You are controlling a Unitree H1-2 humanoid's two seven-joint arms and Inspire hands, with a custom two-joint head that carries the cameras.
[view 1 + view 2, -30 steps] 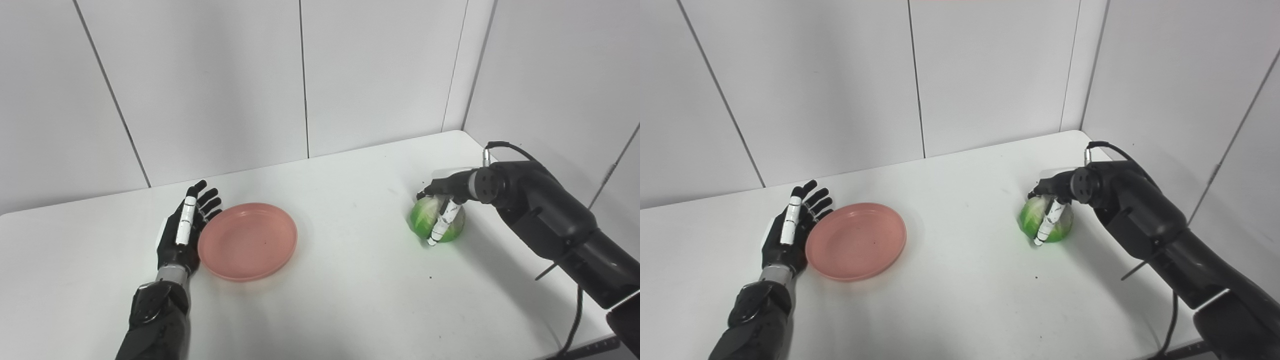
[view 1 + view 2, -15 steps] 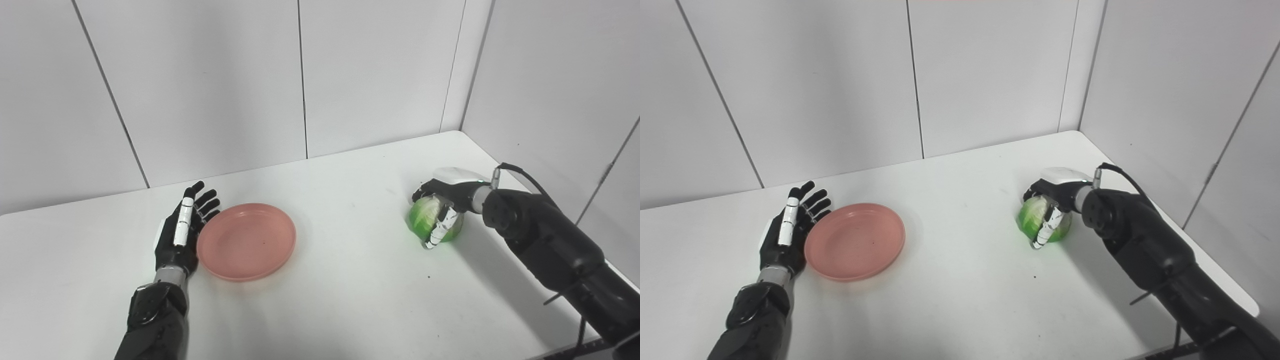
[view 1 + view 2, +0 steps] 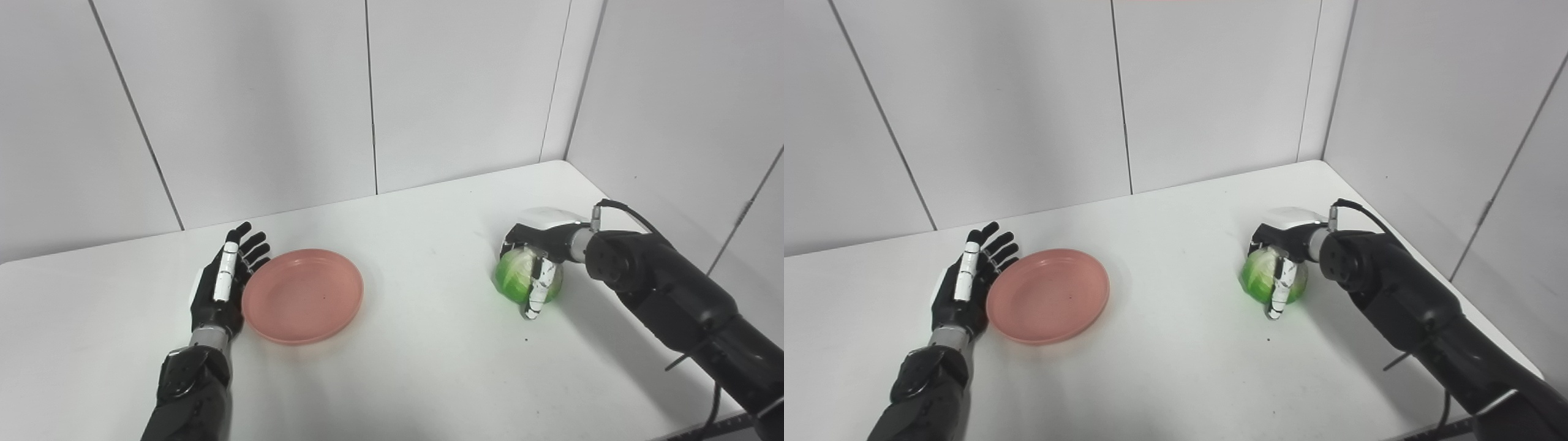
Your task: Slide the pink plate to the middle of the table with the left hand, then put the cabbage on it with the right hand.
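Green cabbage point(image 3: 517, 277) gripped under right robot hand point(image 3: 539, 242)

- white table point(image 3: 429, 367), plain matte top, takes up the whole lower part of the view, with a few tiny dark specks on it toward its right side
- pale grey wall panels point(image 3: 257, 104) right behind the table's far edge, split by thin dark vertical seams
- another panelled wall point(image 3: 1445, 110) along the table's right edge, meeting the back one at the table's far right corner
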